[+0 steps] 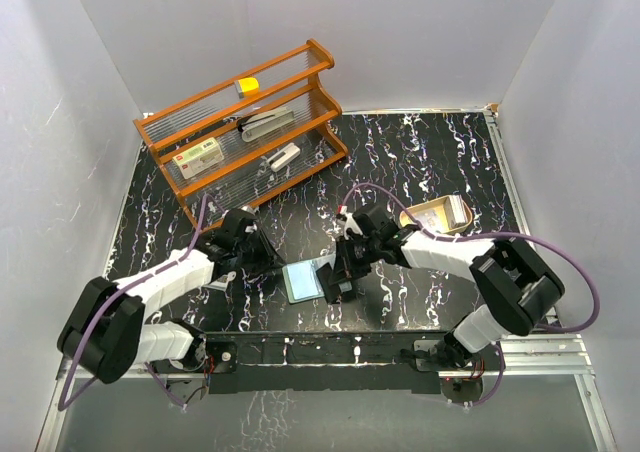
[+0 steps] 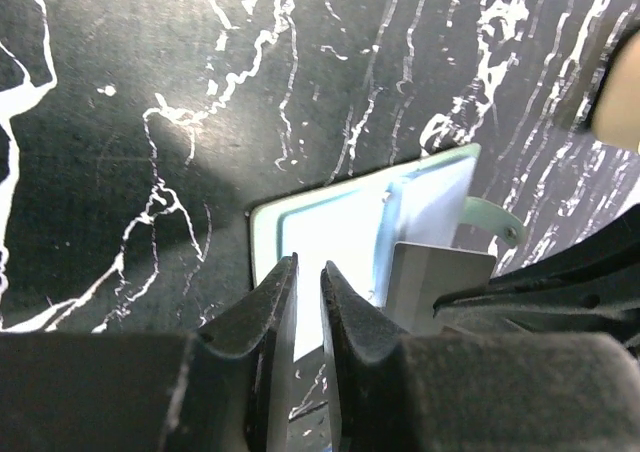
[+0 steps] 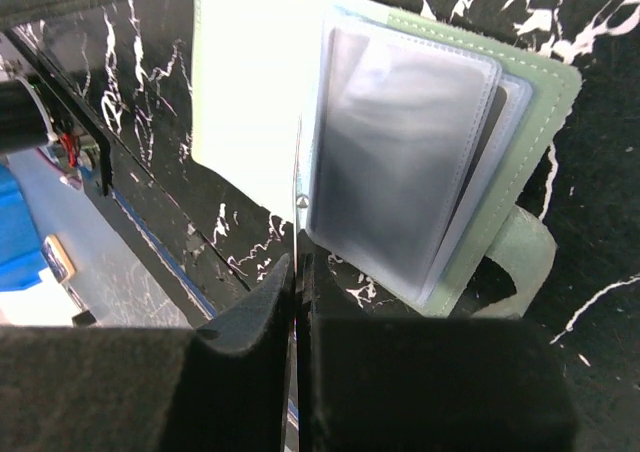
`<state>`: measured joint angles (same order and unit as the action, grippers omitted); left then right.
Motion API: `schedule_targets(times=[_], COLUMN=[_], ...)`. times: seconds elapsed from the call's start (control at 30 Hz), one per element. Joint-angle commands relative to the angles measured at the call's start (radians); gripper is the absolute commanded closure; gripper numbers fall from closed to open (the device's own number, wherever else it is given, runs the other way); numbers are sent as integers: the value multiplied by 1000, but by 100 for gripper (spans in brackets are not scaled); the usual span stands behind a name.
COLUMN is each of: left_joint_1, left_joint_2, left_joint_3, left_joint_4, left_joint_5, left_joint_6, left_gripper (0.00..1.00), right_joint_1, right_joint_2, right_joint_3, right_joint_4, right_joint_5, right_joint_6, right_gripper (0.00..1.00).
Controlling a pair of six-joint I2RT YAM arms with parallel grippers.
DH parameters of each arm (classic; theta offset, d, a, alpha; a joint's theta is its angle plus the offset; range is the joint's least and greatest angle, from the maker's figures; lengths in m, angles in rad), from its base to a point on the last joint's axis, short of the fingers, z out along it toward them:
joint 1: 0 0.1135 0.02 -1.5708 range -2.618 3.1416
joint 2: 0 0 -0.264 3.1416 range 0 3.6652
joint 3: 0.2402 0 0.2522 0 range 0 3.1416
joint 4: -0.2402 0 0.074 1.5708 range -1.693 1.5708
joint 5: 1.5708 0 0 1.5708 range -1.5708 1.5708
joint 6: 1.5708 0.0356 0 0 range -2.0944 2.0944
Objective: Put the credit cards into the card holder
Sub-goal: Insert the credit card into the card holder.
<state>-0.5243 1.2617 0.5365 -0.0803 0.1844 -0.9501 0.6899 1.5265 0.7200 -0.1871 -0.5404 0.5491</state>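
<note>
Right gripper (image 3: pixel 297 263): jaws pinched shut on a card (image 3: pixel 297 177), held edge-on. The card's far edge is down at the holder (image 3: pixel 247 102), between the pale cover and the clear sleeves (image 3: pixel 400 142). In the left wrist view it shows as a grey slab (image 2: pixel 440 277) standing on the holder.

Left gripper (image 2: pixel 309 269): fingers a narrow slit apart at the holder's near-left edge. Can't tell whether it grips anything.

Holder lies open and flat, inside up, near the front edge of the table (image 1: pixel 420 152), between the two grippers. Table top is black with white marbling, with plain white walls on three sides.

Tan tray (image 1: pixel 418 215) sits right of centre with pale flat items in it, too small to identify. Orange rack (image 1: pixel 320 57) at back left holds a yellow block (image 1: pixel 247 85), a grey tool (image 1: pixel 265 122), a red-labelled white box (image 1: pixel 198 157) and a small white piece (image 1: pixel 285 156).
</note>
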Motion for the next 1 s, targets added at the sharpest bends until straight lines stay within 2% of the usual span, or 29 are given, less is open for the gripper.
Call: schedule_targets(times=[0.0,0.27,0.53,0.97], left_joint_1=[7,7,6,7], left_joint_2=[-62,-38,13,44], left_joint_3=[-21,-47,-92,-111], left_joint_4=[-37,-11,47,52], left_joint_5=[33,83,100,85], left_joint_6=[-18,-31,-52,-42], left_gripper=[85,100,100,100], right_joint_1=[0,-1,-12,-45], right_joint_2=[-54,32,102,181], right_joint_3=[61,170,181,147], right_joint_4=[-3,-60,-49,10], right_joint_5=[33,18,-7,-107], right_joint_6=[6,-54,-90,-81], right_gripper=[100,100,100,100])
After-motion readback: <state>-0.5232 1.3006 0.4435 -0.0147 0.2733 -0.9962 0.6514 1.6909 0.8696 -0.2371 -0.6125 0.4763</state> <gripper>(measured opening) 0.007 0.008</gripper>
